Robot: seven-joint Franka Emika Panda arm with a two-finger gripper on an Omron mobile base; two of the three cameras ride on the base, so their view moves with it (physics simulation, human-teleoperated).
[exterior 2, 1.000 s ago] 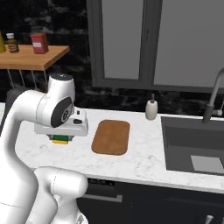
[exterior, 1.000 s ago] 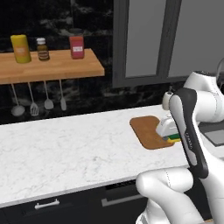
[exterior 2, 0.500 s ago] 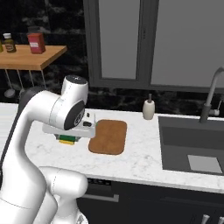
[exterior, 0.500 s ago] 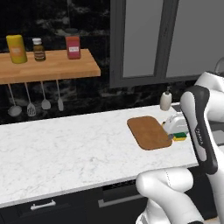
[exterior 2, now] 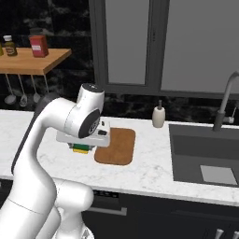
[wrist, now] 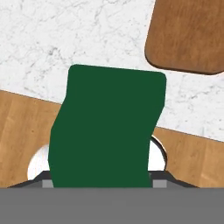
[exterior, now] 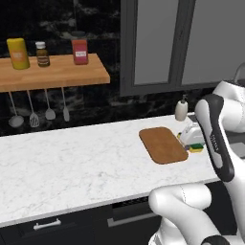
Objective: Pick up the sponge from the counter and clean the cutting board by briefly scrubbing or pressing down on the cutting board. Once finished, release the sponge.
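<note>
With the sponge (exterior 2: 81, 149) gripped in the pincer (exterior 2: 83, 145), it has been raised off the bench (exterior: 72, 162) and carried nearer the cutting board (exterior 2: 116, 146), beside whose edge it now hangs, so pressing down is judged next.

I see a sponge (wrist: 107, 131) with a dark green top over a yellow body, a plain brown cutting board (exterior: 163, 144), and a white marble counter (exterior: 76, 162) with faint grey veins.
</note>
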